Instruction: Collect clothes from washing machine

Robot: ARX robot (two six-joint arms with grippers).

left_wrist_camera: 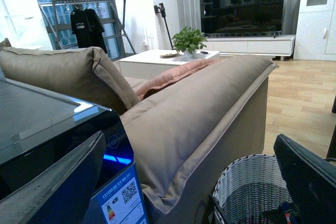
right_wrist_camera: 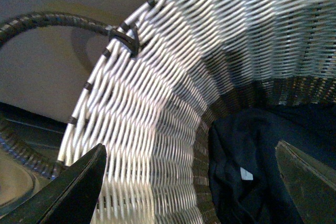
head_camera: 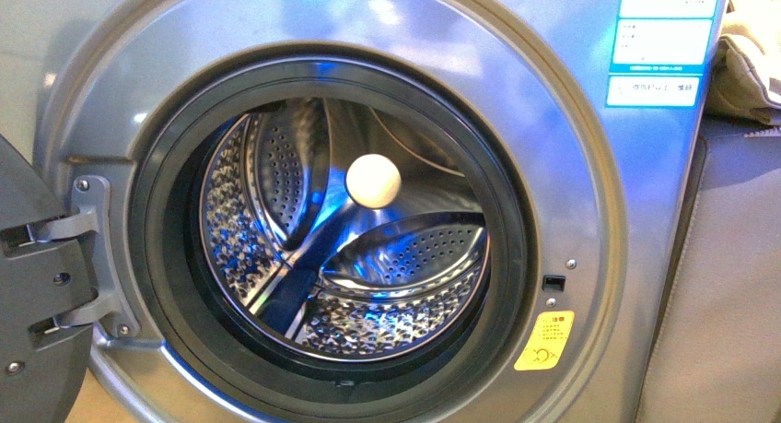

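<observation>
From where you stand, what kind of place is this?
Most likely a home living room: a beige sofa, a television and a clothes rack by the window, beside the open, empty washing machine.

This is a home, in a living room. A big soft sofa sits near a TV, a white table with a green plant, and a clothes rack by the window.

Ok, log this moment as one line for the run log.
washer: door open, no clothes seen in drum | clothes: in basket | right gripper: jaws open, in basket | left gripper: jaws open, holding nothing
</observation>
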